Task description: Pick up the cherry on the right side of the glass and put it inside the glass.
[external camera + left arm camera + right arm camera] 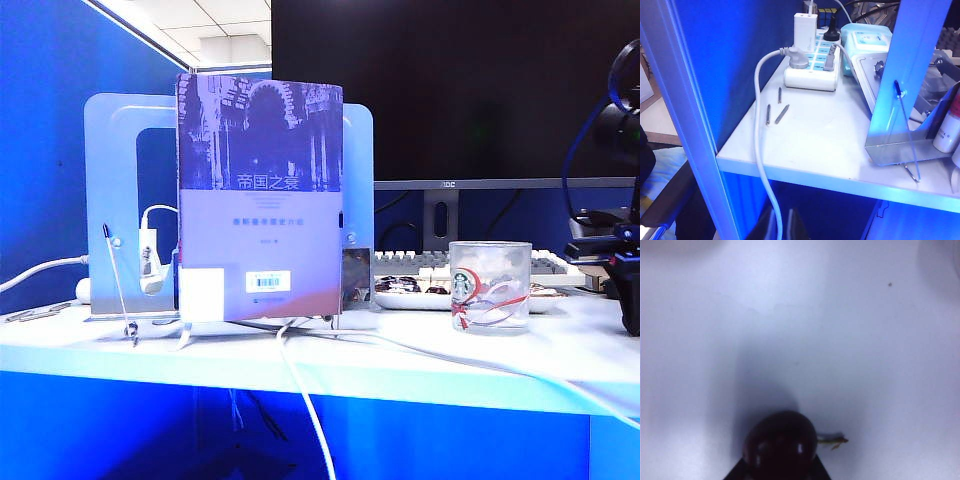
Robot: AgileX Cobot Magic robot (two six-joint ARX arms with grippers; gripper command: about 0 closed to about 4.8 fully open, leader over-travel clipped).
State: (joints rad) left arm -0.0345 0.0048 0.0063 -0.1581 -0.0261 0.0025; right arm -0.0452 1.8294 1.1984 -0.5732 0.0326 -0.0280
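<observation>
1. The right gripper (780, 476) has its two dark fingers (822, 474) closed in on the cherry (781, 442). One tip is pressed to each flank of the fruit, and only the very ends of the tips show.
2. The cherry is glossy and near black. It rests on the white table (800, 330) in its own shadow, with a short stem stub poking out sideways.
3. In the exterior view the right arm (628, 270) hangs low at the table's edge, at 3 o'clock from the glass (490, 286) and well apart from it. The cherry itself is hidden there.
4. The glass stands upright on the table, with a keyboard (420, 268) at its 12 o'clock and an upright book (260, 195) at its 9 o'clock.
5. The left gripper (782, 227) is a dark shape below the shelf edge, with a white cable (760, 150) drooping across it. Whether its fingers are apart I cannot tell.
6. On that shelf lie a power strip (812, 65) and three small metal bits (776, 107).
</observation>
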